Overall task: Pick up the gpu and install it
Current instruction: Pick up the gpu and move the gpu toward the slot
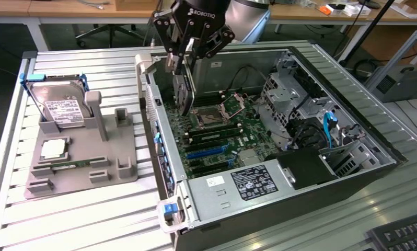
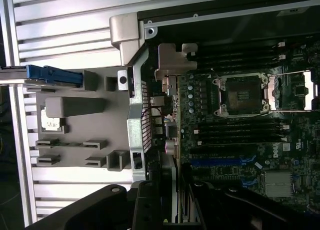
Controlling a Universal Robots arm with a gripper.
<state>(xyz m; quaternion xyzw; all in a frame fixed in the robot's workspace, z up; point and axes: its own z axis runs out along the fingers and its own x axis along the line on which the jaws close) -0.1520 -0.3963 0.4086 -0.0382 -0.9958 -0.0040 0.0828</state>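
My jaws clamp the thin, dark green-black gpu card (image 1: 183,94), which hangs upright beneath them above the green motherboard (image 1: 250,133). Any tilt in my grip could miss a blue expansion slot (image 1: 207,152) or snag the silver rear case wall (image 1: 154,120) alongside.

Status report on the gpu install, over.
Gripper shut on gpu. Gpu upright, hanging over motherboard, beside CPU socket. No obstruction visible under it.

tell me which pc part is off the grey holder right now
The gpu: it hangs on edge from the jaws over the motherboard. The hard drive, cpu and memory stick sit on the holder.
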